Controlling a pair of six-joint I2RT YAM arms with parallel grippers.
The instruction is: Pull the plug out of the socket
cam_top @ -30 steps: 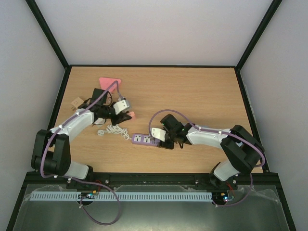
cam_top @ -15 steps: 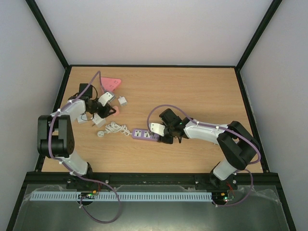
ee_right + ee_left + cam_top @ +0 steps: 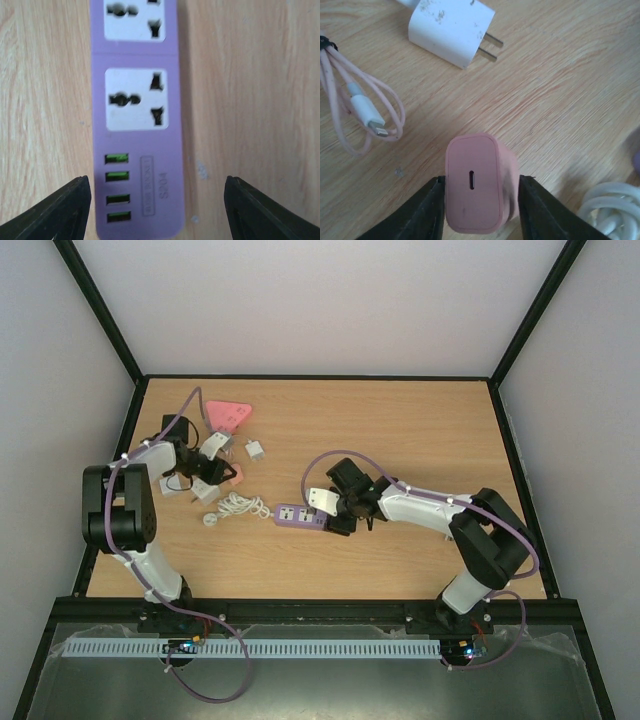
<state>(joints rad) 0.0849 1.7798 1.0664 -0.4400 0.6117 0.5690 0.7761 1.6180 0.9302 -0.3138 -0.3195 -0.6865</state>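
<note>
- Pink plug [image 3: 475, 192] lies on the wooden desk [image 3: 570, 100], in the left part, well apart from the socket strip [image 3: 135, 100].
- The left claw [image 3: 481, 202] stands over this plug, with one finger close at each side of it. Whether they press it or only stand beside it, I cannot tell.
- Just beyond the plug lie a white charger [image 3: 451, 30] with two metal pins and a looped pink cable [image 3: 345, 95]. A coiled white cord [image 3: 610, 210] is near on the other side.
- The purple socket strip lies flat on the desk. The right claw [image 3: 156, 200] is spread wide over its end with the green ports, and its fingers are apart from both edges.
</note>
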